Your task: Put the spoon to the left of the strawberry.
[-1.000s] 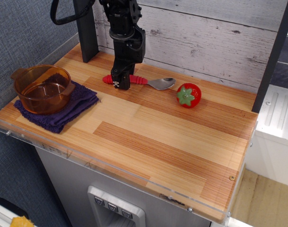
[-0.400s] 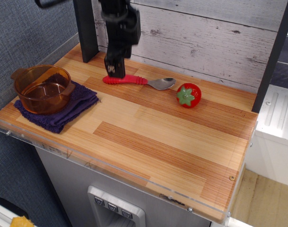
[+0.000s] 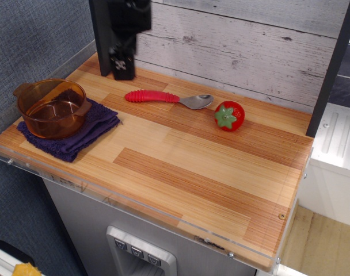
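Observation:
The spoon (image 3: 163,98) lies flat on the wooden table, its red ribbed handle pointing left and its silver bowl (image 3: 198,102) pointing right. Just right of the bowl, a small gap away, sits the strawberry (image 3: 229,115), red with a green leaf cap. My gripper (image 3: 122,66) hangs in the air at the back left, above and left of the handle's end. It holds nothing, and its dark fingers point down in front of the black post.
An amber glass pot (image 3: 51,107) rests on a folded purple cloth (image 3: 77,135) at the table's left edge. A black post (image 3: 103,40) and a grey plank wall (image 3: 250,46) close off the back. The table's front edge carries a transparent lip (image 3: 146,215).
My gripper was down on the spoon's red handle, then let go, rose and moved left toward the post. The spoon stays on the table left of the strawberry.

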Controlling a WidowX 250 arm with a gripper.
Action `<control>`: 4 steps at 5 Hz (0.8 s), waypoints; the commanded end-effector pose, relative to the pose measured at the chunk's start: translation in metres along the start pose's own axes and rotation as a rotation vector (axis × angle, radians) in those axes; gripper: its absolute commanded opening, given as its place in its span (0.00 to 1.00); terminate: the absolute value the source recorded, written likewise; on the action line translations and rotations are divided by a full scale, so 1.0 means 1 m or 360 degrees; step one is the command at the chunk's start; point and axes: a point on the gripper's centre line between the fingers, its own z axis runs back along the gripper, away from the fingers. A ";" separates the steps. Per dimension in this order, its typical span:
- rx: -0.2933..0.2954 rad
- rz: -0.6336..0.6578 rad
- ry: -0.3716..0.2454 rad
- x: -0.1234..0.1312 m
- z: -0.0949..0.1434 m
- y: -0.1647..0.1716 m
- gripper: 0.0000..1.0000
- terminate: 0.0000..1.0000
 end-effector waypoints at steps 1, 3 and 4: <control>-0.0047 0.0645 0.0027 -0.053 0.068 -0.045 1.00 0.00; -0.0278 0.0909 -0.0194 -0.025 0.070 -0.106 1.00 0.00; -0.0372 0.0813 -0.0171 -0.002 0.070 -0.133 1.00 0.00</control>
